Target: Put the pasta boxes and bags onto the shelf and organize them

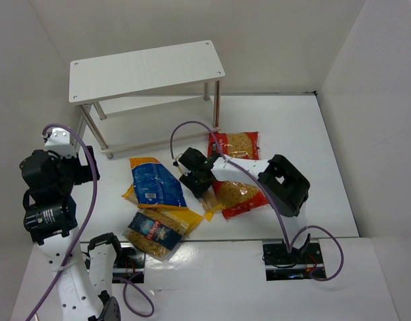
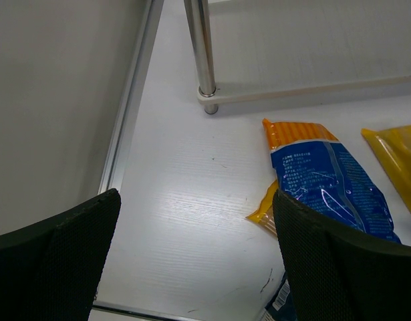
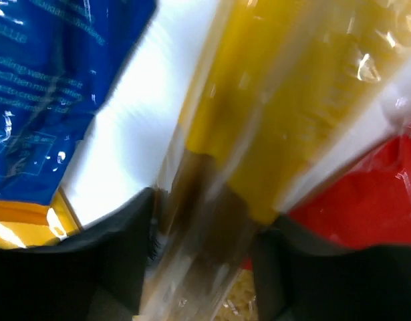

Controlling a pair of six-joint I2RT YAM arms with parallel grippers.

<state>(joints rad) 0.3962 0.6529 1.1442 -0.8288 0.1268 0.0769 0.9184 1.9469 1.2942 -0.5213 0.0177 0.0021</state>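
top view: white shelf (image 1: 145, 70) stands far left on tabletop (image 1: 325, 194); spaghetti pack (image 1: 210, 206) lies in front, under right pincer (image 1: 204, 194).
left wrist: left pincer (image 2: 197, 197) spread, beside orange blue-label pack (image 2: 325, 180).
right wrist: right pincer pinching spaghetti pack.

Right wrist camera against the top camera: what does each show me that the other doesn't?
Only the right wrist: the long yellow pack filling the gap between the fingers of the right gripper; whether they pinch it is unclear. Only the top: the shelf, its top tier bare, the left arm, a second red bag by the shelf leg, and the clear bag with a dark-blue label. Both: the orange pack with the blue label and the red bag beside the gripper.
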